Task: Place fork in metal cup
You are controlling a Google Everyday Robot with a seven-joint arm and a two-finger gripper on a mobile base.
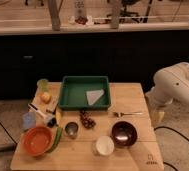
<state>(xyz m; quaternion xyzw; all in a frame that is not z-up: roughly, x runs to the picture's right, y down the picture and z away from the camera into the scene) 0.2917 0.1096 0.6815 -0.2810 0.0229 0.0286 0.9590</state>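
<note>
The fork (128, 114) is slim and silver. It lies flat on the wooden table (138, 155), just right of the green tray's front corner and behind the dark brown bowl (124, 134). The metal cup (71, 130) is small and shiny and stands upright near the table's middle, left of the bowl. My white arm (175, 85) reaches in from the right. The gripper (157, 116) hangs at the table's right edge, a little to the right of the fork's handle end and well away from the metal cup.
A green tray (68, 102) with a pale napkin stands at the back centre. Dark grapes (88, 120) lie beside the metal cup. A white cup (104, 145), an orange bowl (38, 140), a black-and-white-handled utensil (40, 112) and a green cup (43, 84) fill the front and left.
</note>
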